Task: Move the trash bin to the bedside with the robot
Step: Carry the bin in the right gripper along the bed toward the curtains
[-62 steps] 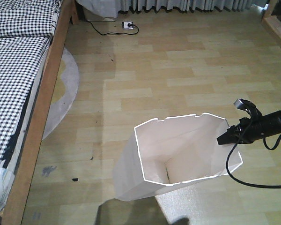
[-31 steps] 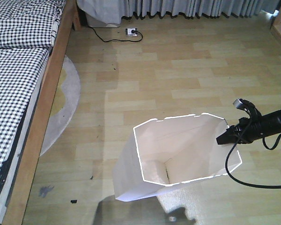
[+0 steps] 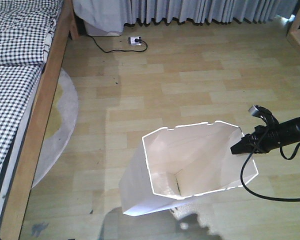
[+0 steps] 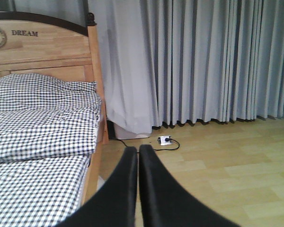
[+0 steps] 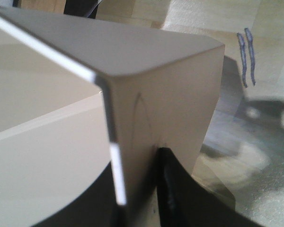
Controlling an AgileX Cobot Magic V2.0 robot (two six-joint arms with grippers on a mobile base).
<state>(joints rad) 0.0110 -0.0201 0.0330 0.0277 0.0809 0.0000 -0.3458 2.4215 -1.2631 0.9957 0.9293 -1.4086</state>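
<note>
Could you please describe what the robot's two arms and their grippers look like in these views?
The thin black right arm ends in a narrow black right gripper, with a small grey-tipped bracket on top and a thin black cable looping beneath. The left gripper shows two smooth, matte black fingers that taper to rounded tips. No markings are visible.

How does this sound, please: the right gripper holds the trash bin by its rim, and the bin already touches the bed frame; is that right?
Not quite. The right gripper does hold the trash bin by its rim, but the bin stands apart from the bed frame, with floor between them, as the exterior front-facing view shows.
</note>
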